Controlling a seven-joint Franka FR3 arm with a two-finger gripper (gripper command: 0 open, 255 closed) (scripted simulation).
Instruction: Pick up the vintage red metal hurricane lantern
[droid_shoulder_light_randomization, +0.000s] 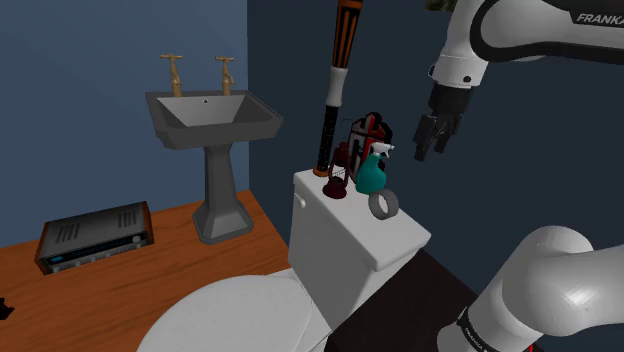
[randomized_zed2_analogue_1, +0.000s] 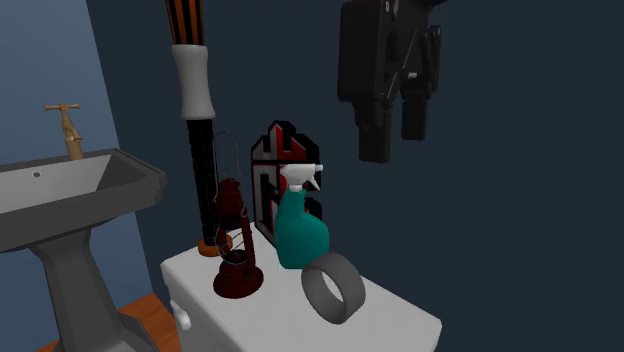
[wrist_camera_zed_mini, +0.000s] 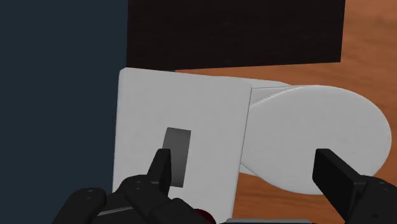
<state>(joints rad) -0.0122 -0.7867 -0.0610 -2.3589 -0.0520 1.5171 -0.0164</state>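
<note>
The lantern (droid_shoulder_light_randomization: 338, 178) is dark red with a thin wire handle and stands upright on the white toilet tank lid (droid_shoulder_light_randomization: 350, 235), at the end nearer the sink. From the second exterior view the lantern (randomized_zed2_analogue_1: 235, 248) sits just left of a teal spray bottle (randomized_zed2_analogue_1: 300, 228). My gripper (droid_shoulder_light_randomization: 432, 137) hangs open in the air, above the tank and off to the shoulder view's right of the lantern, holding nothing. Its black fingers (randomized_zed2_analogue_1: 375, 140) are well above the bottle's top. In the wrist view the gripper (wrist_camera_zed_mini: 245, 167) looks down on the tank lid (wrist_camera_zed_mini: 178, 102).
Crowding the lantern on the lid are the spray bottle (droid_shoulder_light_randomization: 375, 172), a grey ring (droid_shoulder_light_randomization: 384, 204), a red, black and white box (droid_shoulder_light_randomization: 365, 132) and a tall bat (droid_shoulder_light_randomization: 335, 90) leaning on the dark wall. A grey pedestal sink (droid_shoulder_light_randomization: 213, 118) and a stereo receiver (droid_shoulder_light_randomization: 95, 236) lie further left.
</note>
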